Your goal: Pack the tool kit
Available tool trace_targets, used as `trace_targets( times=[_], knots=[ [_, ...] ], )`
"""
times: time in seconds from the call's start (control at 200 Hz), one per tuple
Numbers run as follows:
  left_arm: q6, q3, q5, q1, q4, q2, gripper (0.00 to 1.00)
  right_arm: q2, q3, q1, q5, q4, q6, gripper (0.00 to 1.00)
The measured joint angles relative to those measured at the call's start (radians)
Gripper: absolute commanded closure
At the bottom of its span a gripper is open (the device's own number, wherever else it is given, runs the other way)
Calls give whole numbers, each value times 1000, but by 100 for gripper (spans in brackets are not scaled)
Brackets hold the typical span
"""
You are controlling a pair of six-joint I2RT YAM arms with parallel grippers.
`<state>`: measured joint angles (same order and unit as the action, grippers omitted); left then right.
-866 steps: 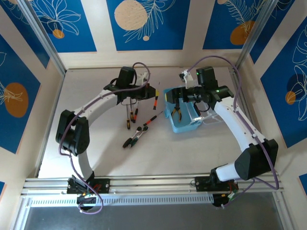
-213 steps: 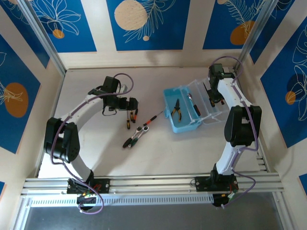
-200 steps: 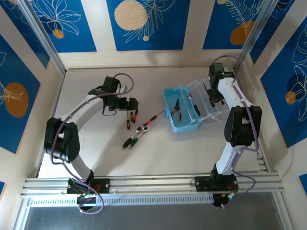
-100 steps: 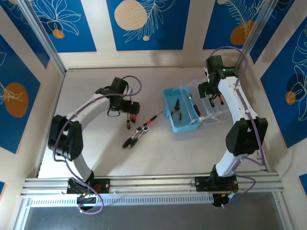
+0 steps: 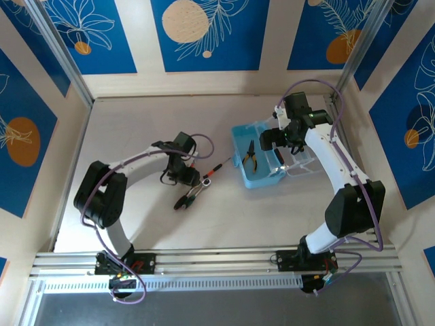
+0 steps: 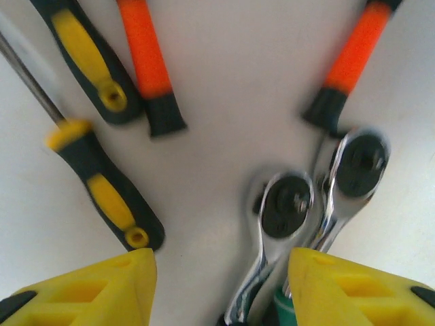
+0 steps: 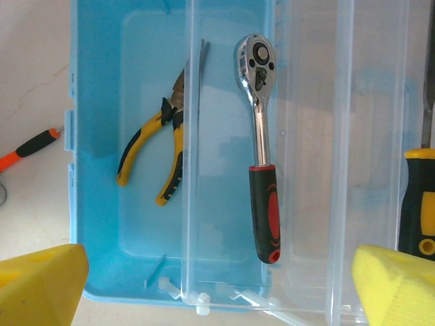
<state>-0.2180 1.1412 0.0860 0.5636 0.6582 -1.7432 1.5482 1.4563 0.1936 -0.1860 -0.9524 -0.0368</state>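
Observation:
The light-blue case (image 5: 253, 178) stands open right of centre, its clear lid (image 5: 302, 163) folded back to the right. Inside lie yellow-handled pliers (image 7: 160, 153) and a red-and-black-handled ratchet wrench (image 7: 262, 149). My right gripper (image 5: 270, 141) hovers open above the case with nothing between its fingers. My left gripper (image 5: 185, 178) is low over the loose tools on the table. Its jaws are apart, and the shafts of two ratchet wrenches (image 6: 285, 204) lie between them, close to the right finger (image 6: 360, 292). Yellow-and-black screwdrivers (image 6: 102, 197) and orange-handled ones (image 6: 146, 61) lie just beyond.
An orange-handled screwdriver (image 5: 216, 168) lies between the left gripper and the case. A yellow-and-black handle (image 7: 418, 204) shows past the clear lid on the right. Walls close the table on the left, back and right.
The left gripper has moved right and nearer, down over the two wrenches, and its jaws have narrowed. The right arm swung left from the lid to above the case and opened wide.

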Motion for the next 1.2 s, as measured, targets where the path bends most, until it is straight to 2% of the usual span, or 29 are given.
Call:
trace_targets(
  times=[0.125, 0.28, 0.62, 1.201],
  knots=[
    [0, -49, 23, 25, -8, 10, 49, 0, 0, 0, 13, 10, 0, 1],
    [-7, -62, 24, 37, -28, 14, 56, 2, 0, 6, 25, 17, -1, 1],
    [-17, -19, -28, 39, -37, -68, 69, 8, 0, 18, 46, 25, -3, 1],
    [-39, -16, -61, 41, -30, -67, 100, 6, -5, 57, 48, 26, -15, 1]
  ],
)
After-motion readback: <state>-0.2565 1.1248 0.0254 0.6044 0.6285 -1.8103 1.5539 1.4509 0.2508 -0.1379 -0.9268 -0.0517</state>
